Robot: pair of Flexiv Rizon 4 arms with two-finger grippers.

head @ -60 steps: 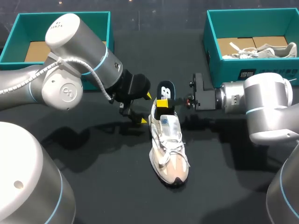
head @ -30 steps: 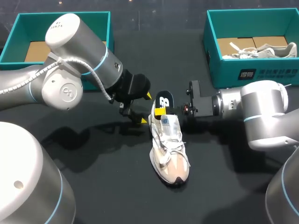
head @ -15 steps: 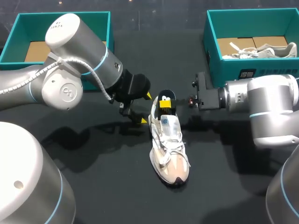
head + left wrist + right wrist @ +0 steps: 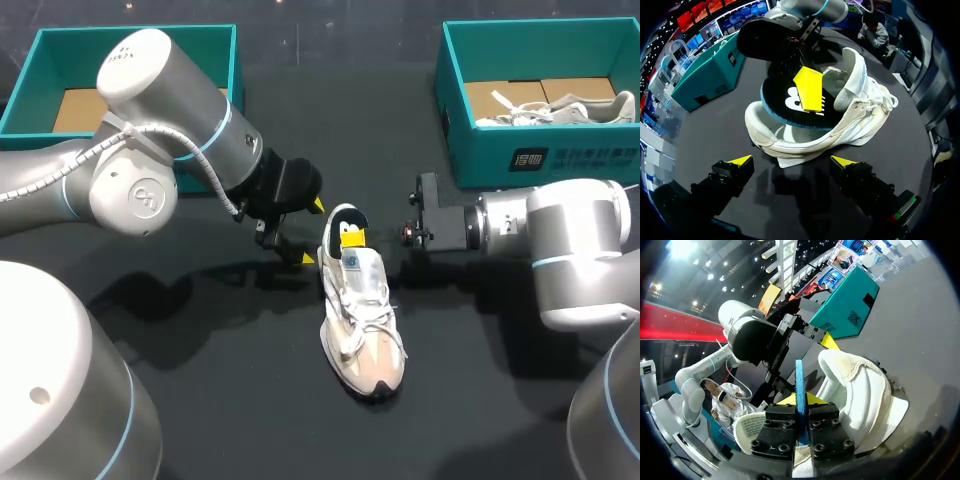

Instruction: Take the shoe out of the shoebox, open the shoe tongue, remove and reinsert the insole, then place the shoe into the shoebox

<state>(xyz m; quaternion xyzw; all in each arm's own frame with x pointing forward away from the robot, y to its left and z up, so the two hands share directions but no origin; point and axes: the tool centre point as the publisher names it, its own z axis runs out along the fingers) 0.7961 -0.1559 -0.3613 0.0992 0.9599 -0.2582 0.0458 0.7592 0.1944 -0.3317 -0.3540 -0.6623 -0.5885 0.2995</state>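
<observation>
A white and beige shoe (image 4: 362, 320) lies on the black table, toe toward me. Its black insole (image 4: 346, 219) with a blue edge stands tilted in the heel opening, and my right gripper (image 4: 349, 238) is shut on it from the right. The right wrist view shows the insole's blue edge (image 4: 799, 385) pinched in the right gripper (image 4: 799, 401), with the shoe's heel collar (image 4: 855, 375) beside it. My left gripper (image 4: 312, 232) is open just left of the heel and touches nothing. From the left wrist, the left gripper (image 4: 792, 161) faces the shoe's (image 4: 805, 140) side, with the insole (image 4: 785, 102) above it.
A teal shoebox (image 4: 455, 110) at the back right holds a second pale shoe (image 4: 560, 108). Another teal shoebox (image 4: 40, 55) stands at the back left, partly behind my left arm. Bare black tabletop lies in front of the shoe's toe.
My right gripper has turned the insole and brought it down into the shoe's heel opening, its fingers closing tighter. The left arm and the shoe have stayed put.
</observation>
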